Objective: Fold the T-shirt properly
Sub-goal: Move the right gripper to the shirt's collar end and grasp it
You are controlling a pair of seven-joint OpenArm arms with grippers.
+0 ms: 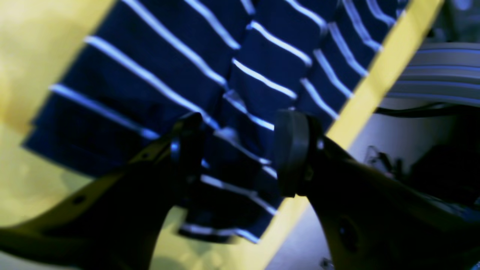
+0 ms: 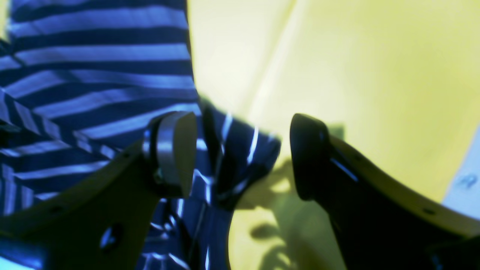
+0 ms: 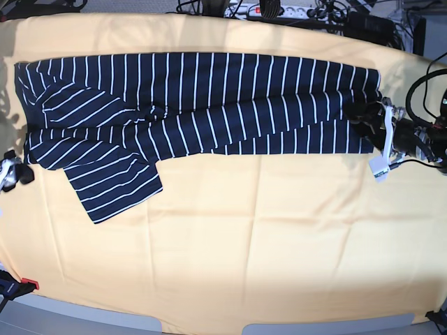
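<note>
The dark navy T-shirt (image 3: 209, 105) with thin white stripes lies flat across the far half of the yellow table, folded into a long band, with one sleeve (image 3: 115, 185) sticking out toward the front left. My left gripper (image 1: 240, 150) is open over the T-shirt's (image 1: 262, 48) edge at the table's right rim; striped cloth shows between its fingers. In the base view my left gripper (image 3: 362, 117) sits at the shirt's right end. My right gripper (image 2: 240, 157) is open, with a bunched corner of the T-shirt (image 2: 93, 75) between its fingers. In the base view my right gripper (image 3: 15, 172) is at the shirt's left end.
The yellow cloth-covered table (image 3: 265, 237) spreads in front of the shirt. Cables and a power strip (image 3: 279, 10) lie beyond the far edge. The table's rounded front edge (image 3: 209, 324) is near the bottom. A red-tipped clamp (image 3: 21, 285) sits at the front left.
</note>
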